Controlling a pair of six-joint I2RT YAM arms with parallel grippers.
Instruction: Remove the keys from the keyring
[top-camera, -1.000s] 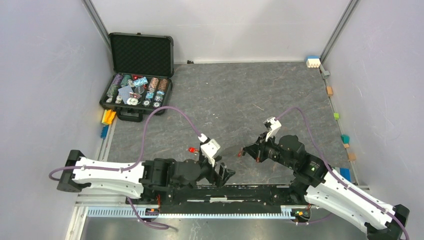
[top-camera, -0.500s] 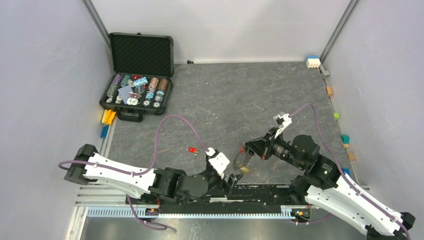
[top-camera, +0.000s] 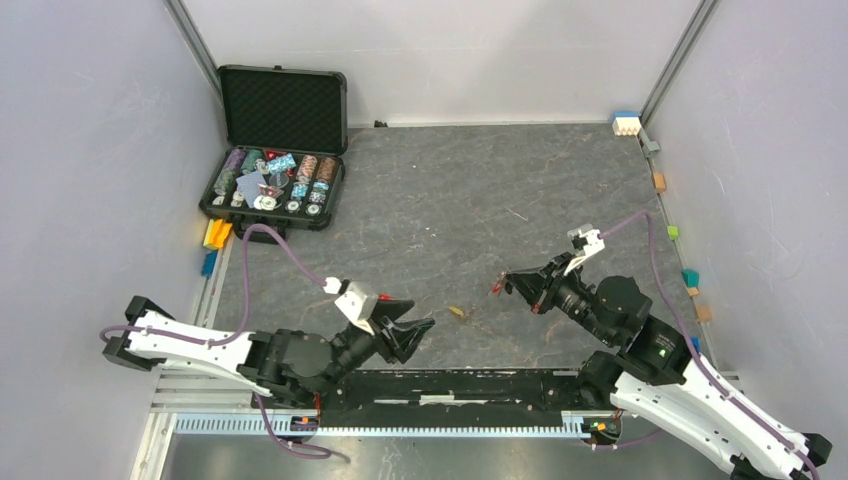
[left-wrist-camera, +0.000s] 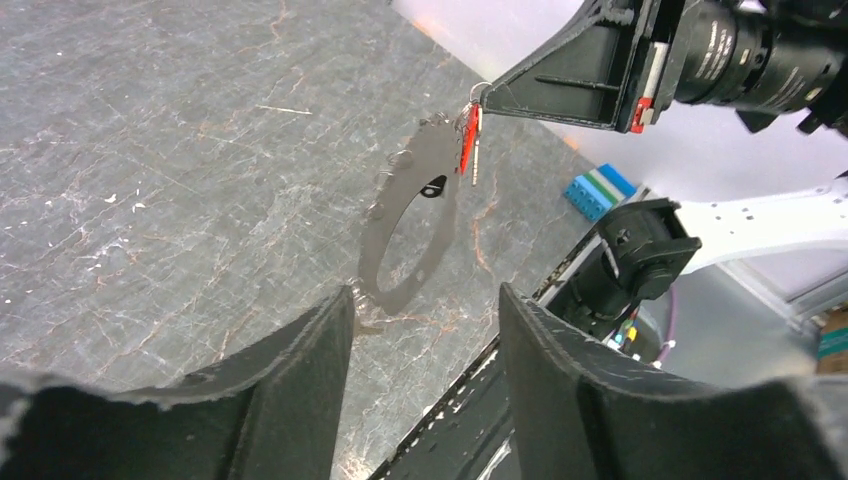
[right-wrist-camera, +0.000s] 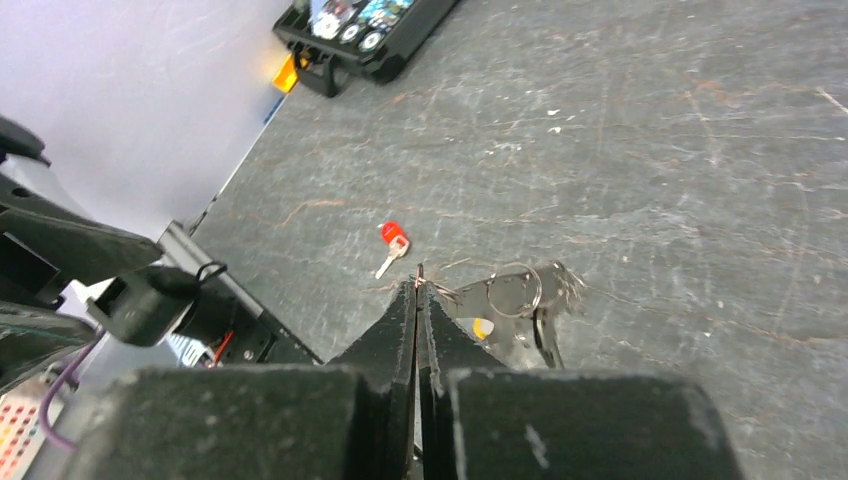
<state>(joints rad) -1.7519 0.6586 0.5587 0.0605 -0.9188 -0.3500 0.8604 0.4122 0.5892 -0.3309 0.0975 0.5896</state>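
so the right gripper (top-camera: 503, 284) is clamped shut on the keyring (left-wrist-camera: 420, 160), which dangles above the tabletop (top-camera: 450, 190) by its near edge with a red-headed key (left-wrist-camera: 467, 140) at its top and a gold key at its lower end, the left gripper (left-wrist-camera: 425, 300) gapes empty to its left, and a loose red key (right-wrist-camera: 390, 240) lies flat along that near edge

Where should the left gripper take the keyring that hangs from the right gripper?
Probably its lower arc, approached from the left arm's side: the keyring dangles as an open loop from the shut right gripper, the red key crowding its top.
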